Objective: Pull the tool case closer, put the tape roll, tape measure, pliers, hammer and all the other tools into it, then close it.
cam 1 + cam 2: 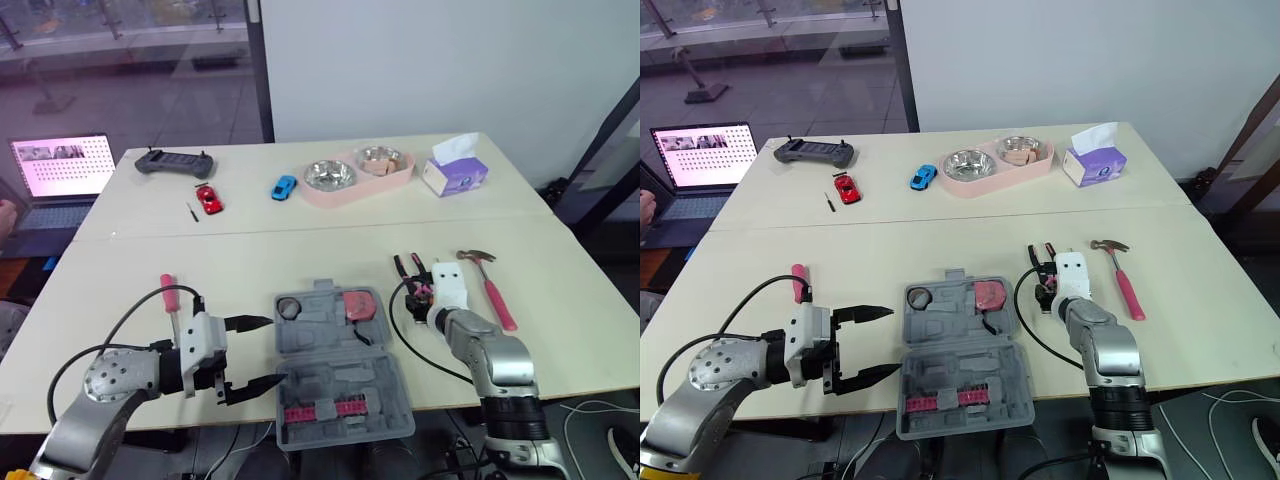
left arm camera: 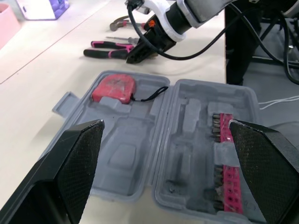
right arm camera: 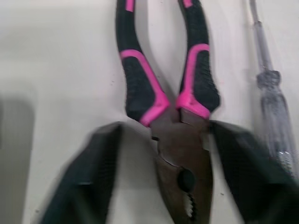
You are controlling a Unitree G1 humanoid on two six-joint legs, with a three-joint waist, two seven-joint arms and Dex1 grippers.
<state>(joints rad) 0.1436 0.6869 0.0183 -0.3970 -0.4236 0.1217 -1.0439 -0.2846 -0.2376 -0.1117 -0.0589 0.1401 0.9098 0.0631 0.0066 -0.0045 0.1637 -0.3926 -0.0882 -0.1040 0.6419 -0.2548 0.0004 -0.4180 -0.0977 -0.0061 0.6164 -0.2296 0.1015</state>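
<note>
One tool case, one hammer, one pliers, two toy cars, two bowls

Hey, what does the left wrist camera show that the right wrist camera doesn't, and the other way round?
Left wrist view: the open tool case with the red tape measure and pink bit strip in it, the hammer beyond, seen between the left gripper's open jaws. Right wrist view: the pliers' head and pivot up close, flanked by the right gripper's open jaws. Shared: the pliers' pink and black handles, and the right gripper at their head.
</note>
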